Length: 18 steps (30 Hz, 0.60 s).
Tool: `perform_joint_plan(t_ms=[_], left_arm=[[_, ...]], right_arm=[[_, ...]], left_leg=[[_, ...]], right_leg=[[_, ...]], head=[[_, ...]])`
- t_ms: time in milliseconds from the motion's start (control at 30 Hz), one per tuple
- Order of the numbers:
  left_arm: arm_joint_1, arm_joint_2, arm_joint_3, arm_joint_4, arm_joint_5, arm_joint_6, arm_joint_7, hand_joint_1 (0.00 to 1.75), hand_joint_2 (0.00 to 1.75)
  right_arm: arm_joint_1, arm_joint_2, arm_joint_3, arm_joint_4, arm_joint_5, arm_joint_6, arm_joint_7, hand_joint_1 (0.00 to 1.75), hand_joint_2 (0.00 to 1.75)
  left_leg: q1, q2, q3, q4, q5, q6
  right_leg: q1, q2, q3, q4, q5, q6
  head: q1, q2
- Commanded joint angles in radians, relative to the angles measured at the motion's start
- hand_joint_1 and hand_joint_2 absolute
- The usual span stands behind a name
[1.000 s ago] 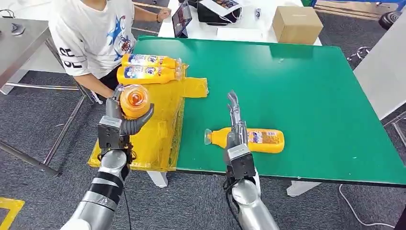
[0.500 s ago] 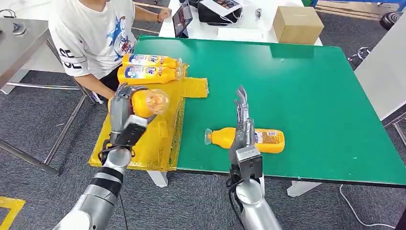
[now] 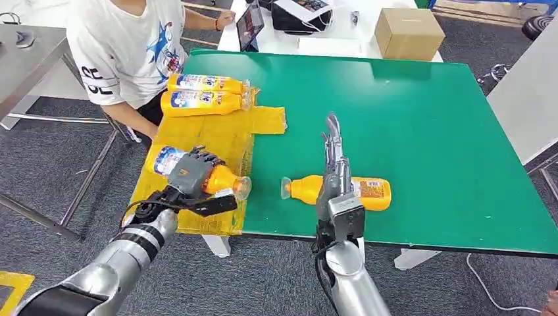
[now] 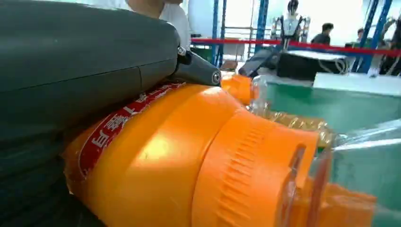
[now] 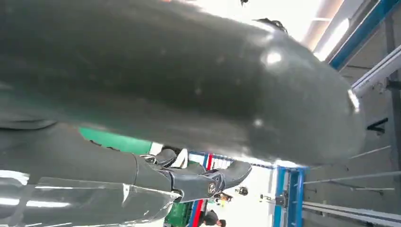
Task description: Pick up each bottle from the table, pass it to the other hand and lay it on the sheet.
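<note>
One bottle (image 3: 197, 172) in left hand (image 3: 191, 176) — over sheet (image 3: 227, 141)

Held bottle: orange plastic bottle (image 3: 197, 172) with a blue-and-white label, a red band with white characters and a clear cap.
Left hand: grey many-fingered left hand (image 3: 191, 176) with darker fingers (image 3: 204, 158).
Table bottle: orange lying bottle (image 3: 355, 191) with a blue, red and white label.
Far bottles: two yellow-orange bottles (image 3: 204, 93) with blue-and-white labels.
Sheet: glossy yellow plastic sheet (image 3: 224, 141).
Table: matte green table (image 3: 408, 125) with a dark edge.
Right hand: silver-grey right hand (image 3: 334, 171).
Box: plain brown cardboard box (image 3: 408, 33).
Person: white T-shirt (image 3: 125, 46) with a blue print and black letters.
</note>
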Motion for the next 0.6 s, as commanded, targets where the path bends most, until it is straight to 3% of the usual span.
perform_joint_plan(t_ms=[33,600], left_arm=[[-0.1,0.065,-0.076,0.194,-0.014,-0.076,0.014,1.75,1.75],[-0.123,0.065,-0.062,0.228,-0.051,-0.156,0.08,1.71,1.75]], right_arm=[[-0.041,-0.014,-0.005,0.038,-0.012,0.018,0.011,0.0,0.0],[-0.039,-0.009,0.002,0.083,-0.013,0.046,0.019,0.0,0.0]], left_leg=[[0.001,0.0,0.004,0.0,-0.002,-0.002],[0.002,0.0,0.005,0.0,-0.003,-0.002]], right_leg=[[0.001,0.002,0.005,0.0,-0.002,-0.002],[0.001,0.002,0.006,-0.001,-0.002,-0.002]], head=[[0.0,0.0],[0.0,0.0]])
